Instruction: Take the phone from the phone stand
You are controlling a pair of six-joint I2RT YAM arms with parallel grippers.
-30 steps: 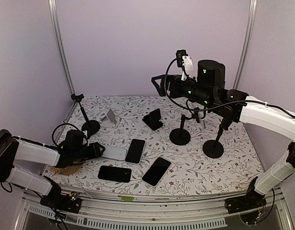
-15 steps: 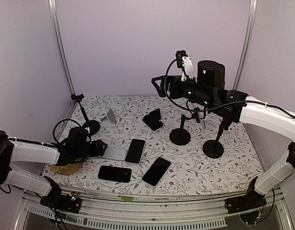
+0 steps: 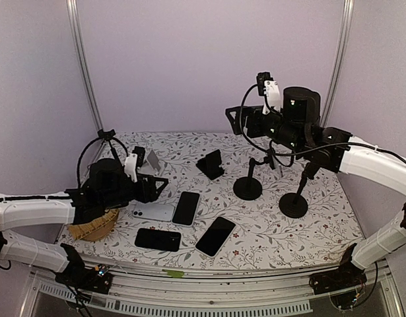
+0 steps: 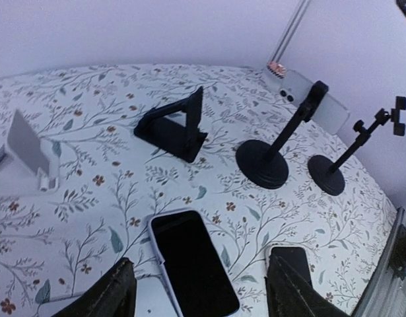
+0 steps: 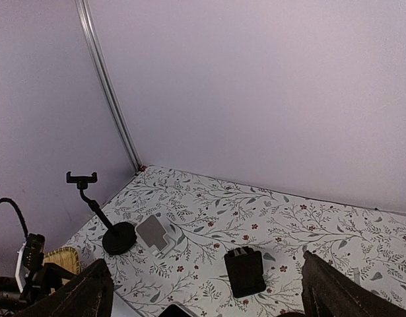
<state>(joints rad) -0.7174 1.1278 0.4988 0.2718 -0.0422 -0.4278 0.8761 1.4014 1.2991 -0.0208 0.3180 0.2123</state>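
Observation:
A pale phone (image 4: 302,99) is clamped in a black round-base stand (image 4: 263,164), at the far right in the left wrist view. In the top view that stand (image 3: 247,187) is partly hidden behind my right arm and the phone cannot be made out. My left gripper (image 3: 156,187) is open and empty, raised above a black phone (image 4: 193,264) and a silver phone (image 3: 152,211) that lie flat. Its fingers (image 4: 117,294) frame the black phone. My right gripper (image 3: 233,120) is open and empty, high above the table's back. Its fingers (image 5: 341,290) show at the bottom of the right wrist view.
A second round-base stand (image 3: 294,204), a black folding stand (image 3: 210,164), a white stand (image 3: 152,162) and a tall clamp stand (image 3: 114,156) are on the floral table (image 3: 269,231). Two more black phones (image 3: 216,236) (image 3: 158,239) lie near the front. A woven basket (image 3: 90,230) is at the left.
My left gripper has risen and moved right and back, away from the silver phone, which stays on the table. My right gripper has shifted a little right.

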